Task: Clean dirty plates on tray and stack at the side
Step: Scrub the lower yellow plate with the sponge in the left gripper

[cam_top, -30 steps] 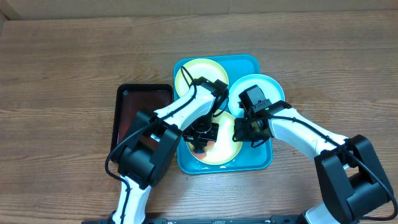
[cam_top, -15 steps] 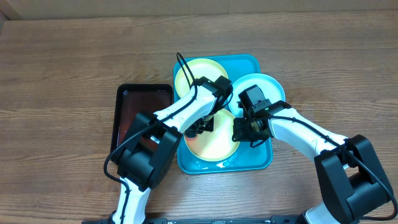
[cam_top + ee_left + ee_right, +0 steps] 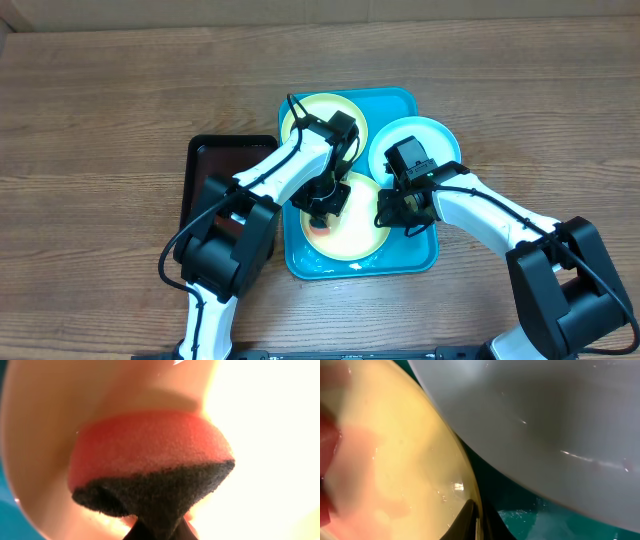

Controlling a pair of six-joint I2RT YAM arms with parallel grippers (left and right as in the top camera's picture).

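Three plates: two are set inside the tray point(image 3: 425, 258), and the white one juts out over its right edge.
Far plate point(image 3: 310, 112): pale yellow-green, seated in the tray's far-left corner.
White plate point(image 3: 420, 140): placed at the tray's far-right corner, with its edge raised over the near plate's rim.
Near plate point(image 3: 358, 238): pale yellow-green, filling the tray's near half; a reddish tint is seen on it, but sauce or reflection cannot be told.
Left gripper point(image 3: 322, 207): clenched on a sponge point(image 3: 150, 465), red with a dark scouring face, which is pressed onto the near plate.
Right gripper point(image 3: 476, 521): pinched closed on the near plate's right rim, apparently to steady it.
Black tray point(image 3: 215, 160): set just beside the tray's left edge.
Step judged: the near plate is being scrubbed; nothing is stacked yet.
Risk: the thin rim could be lost from the pinch under a hard stroke, so the plate would be spun or shoved under the white plate.
Risk: the white plate could be tipped off the tray's right edge if it is nudged.
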